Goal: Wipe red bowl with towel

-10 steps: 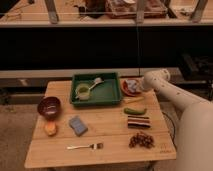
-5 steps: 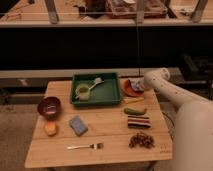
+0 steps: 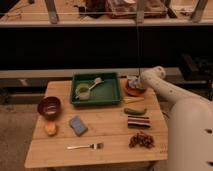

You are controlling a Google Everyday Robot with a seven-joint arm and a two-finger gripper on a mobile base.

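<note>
The red bowl (image 3: pixel 134 91) is a shallow orange-red dish on the wooden table (image 3: pixel 105 135), just right of the green tray. A pale bluish-white towel (image 3: pixel 133 81) lies in it, on the far side. My gripper (image 3: pixel 135 80) comes in from the right on the white arm (image 3: pixel 170 95) and is down at the bowl, right against the towel. The arm's end hides the bowl's right rim.
The green tray (image 3: pixel 106 93) holds a yellow-green cup (image 3: pixel 82 92) and a utensil (image 3: pixel 97 80). A maroon bowl (image 3: pixel 49 106), an orange fruit (image 3: pixel 50 128), a blue sponge (image 3: pixel 78 125) and a fork (image 3: pixel 86 146) lie left and front. Green vegetable (image 3: pixel 135 110), dark bar (image 3: pixel 138 121) and brown pile (image 3: pixel 141 140) sit right.
The arm's end has shifted slightly over the red bowl, staying at the towel. The bowl has also shifted slightly right. Nothing else on the table has moved.
</note>
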